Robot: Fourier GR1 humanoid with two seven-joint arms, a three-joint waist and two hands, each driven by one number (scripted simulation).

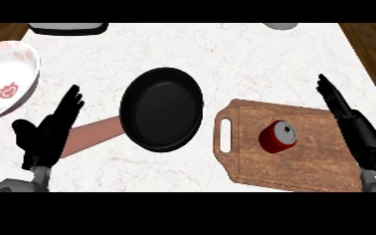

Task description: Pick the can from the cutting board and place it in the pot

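Both hands spreading open, holding nothing: left hand (pixel 46 132) resting beside pan (pixel 161 108); right hand (pixel 343 110) hovering at cutting board (pixel 294 167) edge; red can (pixel 278 136) standing mid-board; risk: sideways approach knocking can over, rolling off.

You have bare counter (pixel 242 59) above the board (pixel 308 154), so nothing stands between your right hand (pixel 341 109) and the can (pixel 278 136). From can to pan (pixel 161 108) only the board's slotted edge lies between. The pan's handle (pixel 92 135) runs toward your left hand (pixel 47 132); a plate (pixel 15 77) sits left.
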